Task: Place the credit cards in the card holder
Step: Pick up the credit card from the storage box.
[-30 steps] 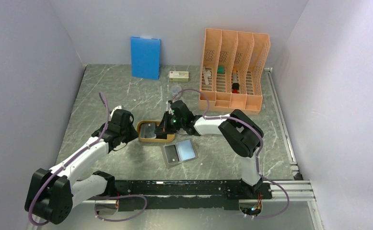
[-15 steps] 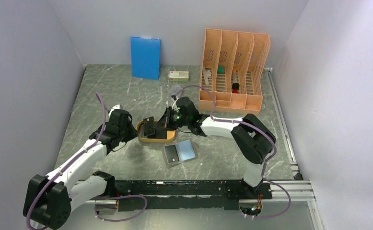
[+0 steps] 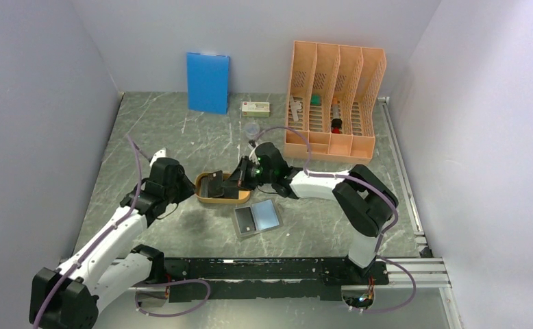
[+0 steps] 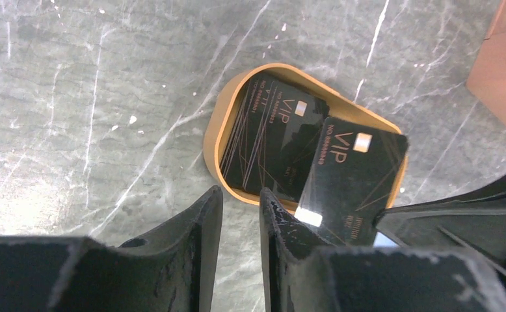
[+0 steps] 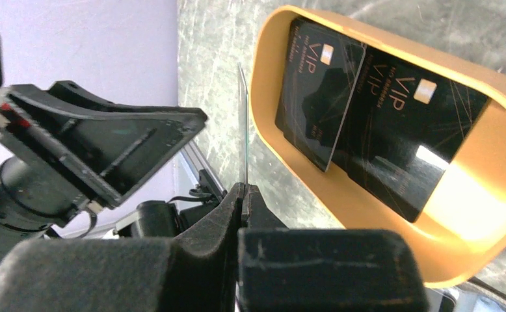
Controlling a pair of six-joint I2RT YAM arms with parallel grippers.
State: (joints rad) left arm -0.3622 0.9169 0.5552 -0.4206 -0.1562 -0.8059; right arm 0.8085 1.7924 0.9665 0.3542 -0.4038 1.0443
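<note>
The orange oval tray (image 3: 205,197) lies mid-table. My right gripper (image 3: 229,184) is shut on one black credit card (image 3: 214,184) and holds it upright just above the tray. In the right wrist view this card (image 5: 242,117) is edge-on between the closed fingers (image 5: 242,190), and two more black cards (image 5: 315,97) lie overlapping in the tray (image 5: 471,221). The left wrist view shows the held card (image 4: 354,175) tilted over the tray (image 4: 214,130). My left gripper (image 4: 240,205) is slightly open and empty, just left of the tray. The card holder (image 3: 258,218) lies open near the tray.
A tall orange file rack (image 3: 332,103) stands at the back right. A blue board (image 3: 207,82) leans on the back wall, with a small white box (image 3: 255,107) beside it. The left arm (image 5: 94,149) is close to the held card.
My right gripper has lifted a black card out of the tray and tilted it upright. My left arm has risen slightly.
</note>
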